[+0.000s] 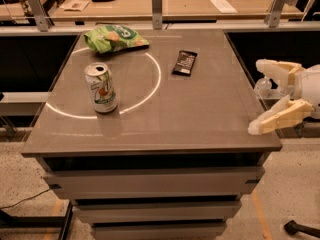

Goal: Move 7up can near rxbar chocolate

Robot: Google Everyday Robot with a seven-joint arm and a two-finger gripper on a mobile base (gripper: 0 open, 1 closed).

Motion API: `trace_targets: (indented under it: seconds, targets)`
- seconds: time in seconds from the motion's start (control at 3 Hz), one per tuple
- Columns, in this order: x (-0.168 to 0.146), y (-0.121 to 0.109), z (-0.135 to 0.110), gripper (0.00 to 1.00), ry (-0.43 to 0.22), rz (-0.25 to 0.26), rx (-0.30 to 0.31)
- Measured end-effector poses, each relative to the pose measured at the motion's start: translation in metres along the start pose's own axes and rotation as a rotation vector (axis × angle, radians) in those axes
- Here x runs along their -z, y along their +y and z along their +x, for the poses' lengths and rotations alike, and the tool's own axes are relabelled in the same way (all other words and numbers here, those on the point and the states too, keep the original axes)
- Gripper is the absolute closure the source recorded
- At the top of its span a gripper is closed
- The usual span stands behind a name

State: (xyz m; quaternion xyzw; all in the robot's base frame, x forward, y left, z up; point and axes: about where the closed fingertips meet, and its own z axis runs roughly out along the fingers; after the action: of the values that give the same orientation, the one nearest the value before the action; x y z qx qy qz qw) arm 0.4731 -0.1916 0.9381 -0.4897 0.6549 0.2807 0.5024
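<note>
Grey table (200, 114), pincer (259, 97) spread at right edge

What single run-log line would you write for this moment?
gripper: right of table, jaws open, empty | 7up can: upright, front-left | rxbar chocolate: flat, farther back, apart from can | phase: pre-grasp

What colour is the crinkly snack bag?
Green bag, camera view; cream gripper open beside table.

Silver-white can (101, 88) with green band, dark brown bar (184, 62), green bag (114, 38), grey table (210, 114) with pale ring (156, 81), cream gripper (256, 97) at right edge.
</note>
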Motion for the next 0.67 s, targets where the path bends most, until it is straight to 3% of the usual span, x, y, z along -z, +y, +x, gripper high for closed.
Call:
trace_targets:
  seconds: [0.33, 0.67]
  targets:
    - [-0.0105, -0.0035, -0.0191, 0.0, -0.183, -0.041, -0.029]
    - [-0.0105, -0.0035, -0.0191, 0.0, -0.182, -0.041, -0.029]
